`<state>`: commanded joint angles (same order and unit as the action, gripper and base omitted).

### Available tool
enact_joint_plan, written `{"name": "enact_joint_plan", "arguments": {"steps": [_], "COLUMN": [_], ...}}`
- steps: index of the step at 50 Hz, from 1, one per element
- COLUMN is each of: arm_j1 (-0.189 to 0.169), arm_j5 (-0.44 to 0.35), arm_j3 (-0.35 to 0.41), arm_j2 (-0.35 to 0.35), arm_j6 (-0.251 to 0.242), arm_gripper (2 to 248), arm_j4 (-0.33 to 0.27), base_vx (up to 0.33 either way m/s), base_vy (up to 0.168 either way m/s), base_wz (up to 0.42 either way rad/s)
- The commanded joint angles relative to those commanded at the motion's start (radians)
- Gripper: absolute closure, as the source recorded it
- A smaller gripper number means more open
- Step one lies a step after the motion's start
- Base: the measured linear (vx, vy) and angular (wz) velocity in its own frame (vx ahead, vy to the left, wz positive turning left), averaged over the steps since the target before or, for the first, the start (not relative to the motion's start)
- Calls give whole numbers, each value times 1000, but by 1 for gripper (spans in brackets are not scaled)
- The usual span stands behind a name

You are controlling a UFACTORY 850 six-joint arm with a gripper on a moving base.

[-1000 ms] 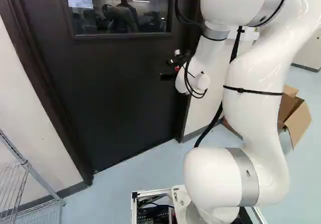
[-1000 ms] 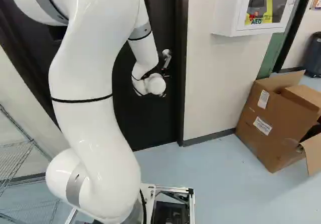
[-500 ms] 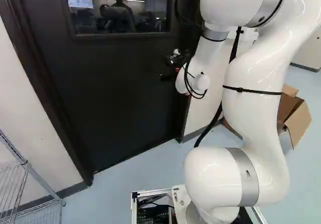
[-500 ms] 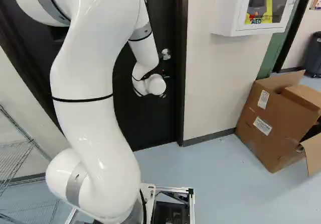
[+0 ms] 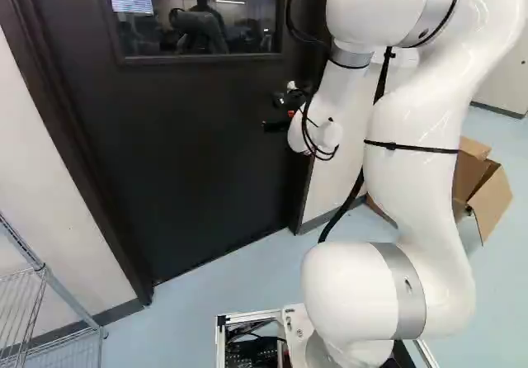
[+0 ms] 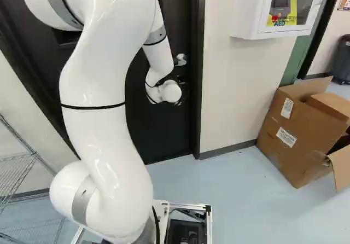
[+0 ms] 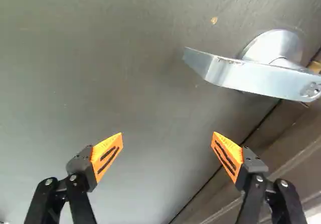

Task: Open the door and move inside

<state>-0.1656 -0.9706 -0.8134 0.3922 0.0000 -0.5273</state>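
My black gripper (image 7: 168, 133) faces a dark, closed door (image 7: 100, 78), its silver lever handle (image 7: 256, 76) ahead and ungripped.
The two orange-tipped fingers (image 7: 228, 154) stand wide apart with nothing between them. The lever lies ahead of them, set toward the side of the finger nearest the door frame (image 7: 296, 151); its free end reaches back in front of the gap, while its round mount sits farther out, near the door's edge. I judge the step in hand to be lining up on the handle, with opening and going in yet to do. The next move calls for shifting toward the frame side and forward, so I can press the lever's free end; too little shift, and I would likely meet bare door.
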Motion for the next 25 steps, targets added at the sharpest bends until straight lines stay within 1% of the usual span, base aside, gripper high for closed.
{"name": "enact_joint_plan", "arguments": {"steps": [25], "arm_j1": [25], "arm_j5": [0], "arm_j3": [-98], "arm_j2": [76], "arm_j6": [0], "arm_gripper": [3], "arm_j4": [0], "base_vx": [0], "base_vy": [0], "base_wz": [0]}}
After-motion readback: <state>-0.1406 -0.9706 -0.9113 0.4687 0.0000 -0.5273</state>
